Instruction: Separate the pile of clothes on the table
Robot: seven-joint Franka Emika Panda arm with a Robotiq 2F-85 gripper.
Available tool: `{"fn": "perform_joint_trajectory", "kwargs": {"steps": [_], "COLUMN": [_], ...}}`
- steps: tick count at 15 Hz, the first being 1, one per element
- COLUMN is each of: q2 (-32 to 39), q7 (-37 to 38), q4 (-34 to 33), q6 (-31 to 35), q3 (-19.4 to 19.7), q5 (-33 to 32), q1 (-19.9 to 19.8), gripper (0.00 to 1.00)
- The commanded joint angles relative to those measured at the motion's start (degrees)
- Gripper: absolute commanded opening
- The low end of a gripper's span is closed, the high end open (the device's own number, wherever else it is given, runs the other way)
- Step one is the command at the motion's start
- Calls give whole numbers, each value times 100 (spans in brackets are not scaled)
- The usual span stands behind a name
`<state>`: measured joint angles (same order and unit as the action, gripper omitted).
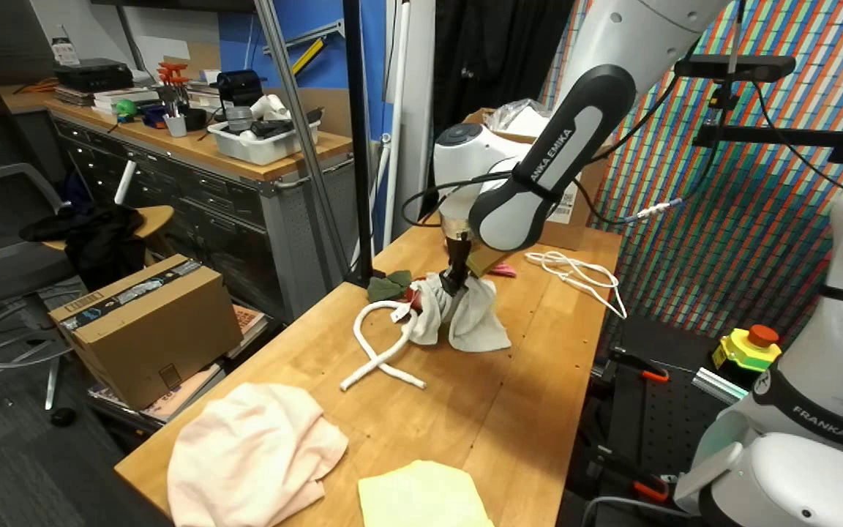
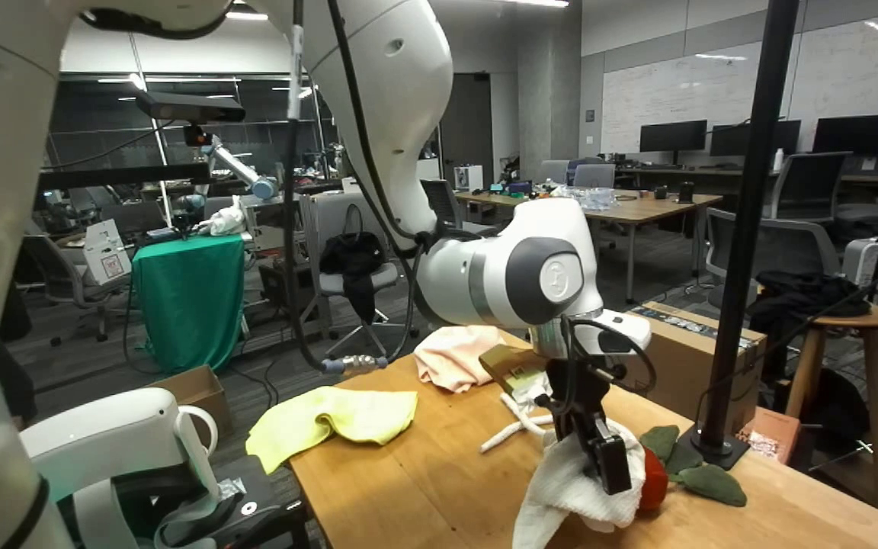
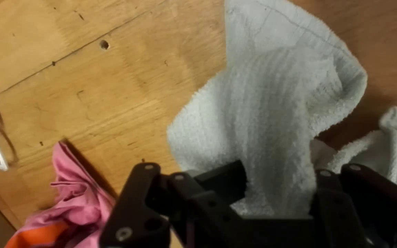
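My gripper (image 1: 454, 284) points down over the far half of the table (image 1: 436, 417), shut on the white cloth (image 1: 478, 322). In the wrist view a bunched fold of white cloth (image 3: 202, 131) runs between the fingers, and its fringes drape on both sides. From these views I cannot tell how much of it touches the tabletop. A pink cloth (image 3: 81, 206) with an orange patch lies beside the gripper, partly out of frame. The peach cloth (image 1: 253, 454) and the yellow cloth (image 1: 421, 494) lie apart from each other at the opposite end, with bare wood between.
A thick white rope (image 1: 385, 359) lies crossed close to the white cloth. Next to it are a red object (image 2: 653, 482) and green leaves (image 2: 713, 484), near a black post (image 2: 736, 267). A thin white cord (image 1: 575, 272) and a cardboard box (image 1: 575, 212) occupy the far end.
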<state>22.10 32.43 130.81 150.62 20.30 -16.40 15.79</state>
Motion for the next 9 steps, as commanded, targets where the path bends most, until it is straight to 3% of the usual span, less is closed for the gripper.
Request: {"fn": "perform_joint_trajectory", "kwargs": {"steps": [1,6,9], "q2": [-625,-1127,-1475], "q7": [180,-111,-720], "q4": [203,234,354], "q6": [-30,-483,-894], "q3": [-149,-552,-942], "q5": [-14,316,833], "q1": [-356,-852,-1185], "gripper": [2,0,0]}}
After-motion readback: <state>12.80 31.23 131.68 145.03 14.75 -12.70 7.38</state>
